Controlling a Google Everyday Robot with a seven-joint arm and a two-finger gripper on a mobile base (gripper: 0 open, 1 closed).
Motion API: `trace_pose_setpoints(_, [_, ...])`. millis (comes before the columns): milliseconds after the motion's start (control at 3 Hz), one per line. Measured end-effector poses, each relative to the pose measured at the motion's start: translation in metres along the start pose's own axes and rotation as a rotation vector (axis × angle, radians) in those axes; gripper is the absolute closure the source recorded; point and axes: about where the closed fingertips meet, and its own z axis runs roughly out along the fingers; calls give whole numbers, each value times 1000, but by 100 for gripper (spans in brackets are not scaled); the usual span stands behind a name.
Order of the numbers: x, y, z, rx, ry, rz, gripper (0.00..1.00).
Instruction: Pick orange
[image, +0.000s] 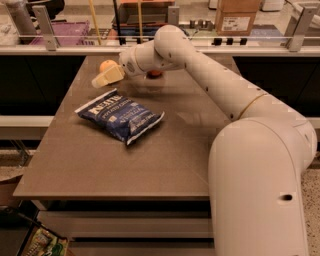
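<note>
Orange (106, 64), small, round and matte, is showing near the far left corner of the smooth brown table (75, 170), close to its edge. The cream gripper (106, 78) is hanging just in front of it; whether it is open or clamped cannot be told. A crinkled blue chip bag (120, 116) is lying mid-table, bare tabletop spreading rightward. A red apple (155, 73) is peeking out behind the arm (210, 75).

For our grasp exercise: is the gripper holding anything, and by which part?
Cannot be told: the gripper overlaps the orange at the far side of the table.
</note>
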Motion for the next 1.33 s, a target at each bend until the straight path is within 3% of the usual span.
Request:
trace_pose_setpoints(333, [8, 2, 13, -16, -21, 10, 18])
trace_pose_setpoints(1333, [14, 10, 34, -53, -48, 5, 88])
